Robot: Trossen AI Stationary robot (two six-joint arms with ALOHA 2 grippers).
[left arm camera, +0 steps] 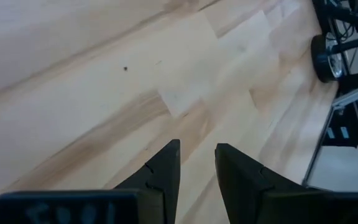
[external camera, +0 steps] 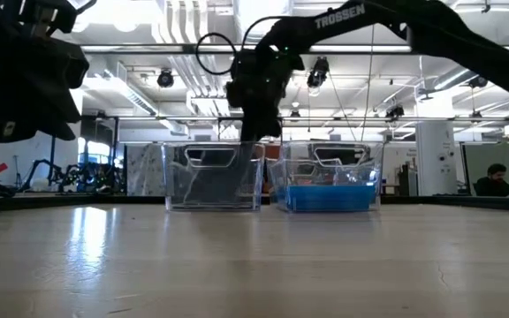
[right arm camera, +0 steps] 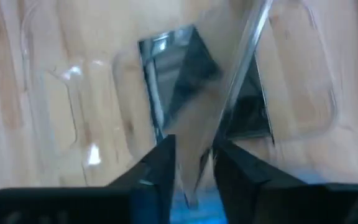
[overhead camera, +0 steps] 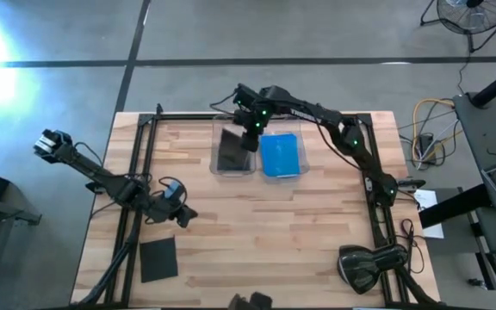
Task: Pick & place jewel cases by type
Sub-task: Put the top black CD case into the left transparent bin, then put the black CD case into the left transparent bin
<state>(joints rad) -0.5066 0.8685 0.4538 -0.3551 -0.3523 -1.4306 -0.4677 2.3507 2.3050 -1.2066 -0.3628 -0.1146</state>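
Note:
Two clear bins stand side by side at the table's far middle. The left bin [overhead camera: 217, 168] holds a dark jewel case [overhead camera: 233, 148] that looks tilted in the low view [external camera: 208, 184]. The right bin [overhead camera: 304, 168] holds blue jewel cases [overhead camera: 281, 155], which lie flat on its floor [external camera: 330, 196]. Another dark jewel case [overhead camera: 158, 258] lies flat on the table near the left near corner. My right gripper [overhead camera: 252, 131] hangs open over the left bin's far right part [right arm camera: 194, 168], above the dark case [right arm camera: 179, 74]. My left gripper [overhead camera: 181, 217] is open over bare wood [left arm camera: 197, 168], left of centre.
The bins' clear walls [external camera: 263, 177] rise beneath the right gripper. Black frame rails run along the table's left edge [overhead camera: 136, 172] and right edge [overhead camera: 373, 198]. Bare wood [overhead camera: 274, 232] spreads between the bins and the near edge. A dark object [overhead camera: 364, 267] sits at the right near corner.

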